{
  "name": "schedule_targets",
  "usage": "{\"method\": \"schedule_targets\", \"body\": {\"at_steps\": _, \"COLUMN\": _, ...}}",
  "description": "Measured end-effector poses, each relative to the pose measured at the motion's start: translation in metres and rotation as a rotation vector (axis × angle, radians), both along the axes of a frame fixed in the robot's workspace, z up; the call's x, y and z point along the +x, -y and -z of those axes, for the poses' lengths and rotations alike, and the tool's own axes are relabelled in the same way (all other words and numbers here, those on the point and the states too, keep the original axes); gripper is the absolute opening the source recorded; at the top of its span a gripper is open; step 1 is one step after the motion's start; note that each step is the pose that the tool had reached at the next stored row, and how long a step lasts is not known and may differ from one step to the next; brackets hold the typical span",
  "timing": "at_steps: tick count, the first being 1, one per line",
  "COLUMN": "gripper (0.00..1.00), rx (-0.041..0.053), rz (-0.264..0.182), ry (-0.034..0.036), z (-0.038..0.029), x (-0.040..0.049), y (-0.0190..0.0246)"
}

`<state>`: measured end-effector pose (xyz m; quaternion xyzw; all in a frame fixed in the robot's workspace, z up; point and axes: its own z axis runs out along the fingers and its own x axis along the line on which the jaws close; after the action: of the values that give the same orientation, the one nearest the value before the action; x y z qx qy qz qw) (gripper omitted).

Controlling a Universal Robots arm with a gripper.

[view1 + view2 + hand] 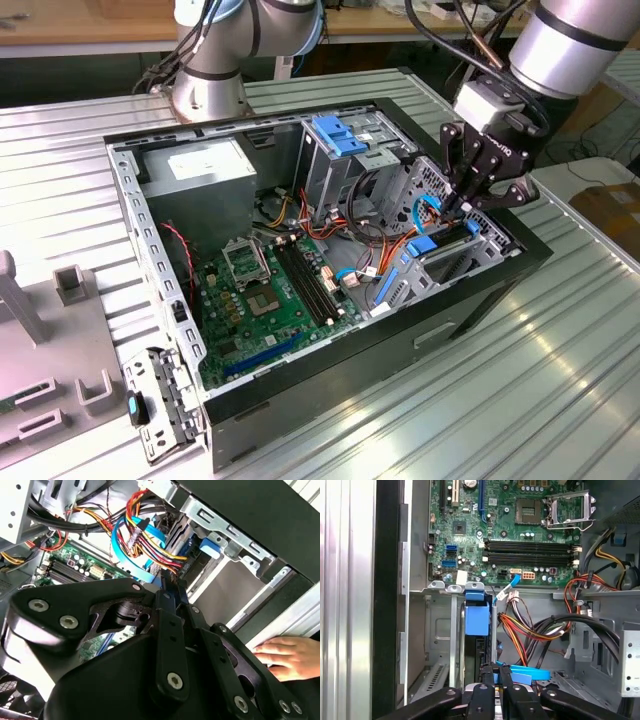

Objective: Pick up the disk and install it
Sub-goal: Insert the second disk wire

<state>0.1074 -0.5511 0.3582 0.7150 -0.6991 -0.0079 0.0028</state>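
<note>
The disk [476,620] stands on edge in a slot of the metal drive cage [470,240] at the open computer case's end on the exterior view's right. Its blue carrier end [420,245] faces up, and it also shows in the second wrist view [210,547]. My gripper [452,207] hangs over that cage. Its black fingers are shut together in both wrist views [497,669] [167,585], their tips at the disk's near end beside a blue flat cable [530,672]. Whether the tips touch the disk I cannot tell.
The case [480,300] lies open on a ribbed metal table [560,400], showing a green motherboard [270,290], a power supply [205,165], cable bundles [535,630] and a taller cage with a blue bracket [335,135]. A person's hand [285,655] rests by the case. A second arm's base [210,60] stands behind.
</note>
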Motion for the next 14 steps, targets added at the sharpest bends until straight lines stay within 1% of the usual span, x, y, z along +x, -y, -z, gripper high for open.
{"method": "schedule_targets", "body": {"at_steps": 1, "gripper": 0.16, "rx": 0.0037, "rz": 0.000, "ry": 0.0000, "z": 0.0001, "x": -0.0003, "y": 0.0021}}
{"method": "schedule_targets", "body": {"at_steps": 3, "gripper": 0.16, "rx": 0.0118, "rz": 0.000, "ry": -0.0001, "z": 0.0001, "x": -0.0015, "y": 0.0045}}
{"method": "schedule_targets", "body": {"at_steps": 4, "gripper": 0.16, "rx": 0.0300, "rz": 0.000, "ry": 0.0003, "z": 0.0002, "x": -0.0028, "y": 0.0077}}
{"method": "schedule_targets", "body": {"at_steps": 5, "gripper": 0.16, "rx": 0.0438, "rz": 0.000, "ry": 0.0003, "z": 0.0001, "x": -0.0033, "y": 0.0108}}
{"method": "schedule_targets", "body": {"at_steps": 6, "gripper": 0.16, "rx": 0.0529, "rz": 0.000, "ry": 0.0003, "z": 0.0002, "x": -0.0035, "y": 0.0140}}
{"method": "schedule_targets", "body": {"at_steps": 7, "gripper": 0.16, "rx": 0.0577, "rz": 0.000, "ry": 0.0003, "z": 0.0002, "x": -0.0036, "y": 0.0166}}
{"method": "schedule_targets", "body": {"at_steps": 8, "gripper": 0.16, "rx": 0.0590, "rz": 0.000, "ry": 0.0003, "z": 0.0002, "x": -0.0037, "y": 0.0174}}
{"method": "schedule_targets", "body": {"at_steps": 12, "gripper": 0.16, "rx": 0.0592, "rz": 0.000, "ry": 0.0003, "z": 0.0002, "x": -0.0036, "y": 0.0176}}
{"method": "schedule_targets", "body": {"at_steps": 14, "gripper": 0.16, "rx": 0.0593, "rz": 0.000, "ry": 0.0016, "z": 0.0015, "x": -0.0035, "y": 0.0183}}
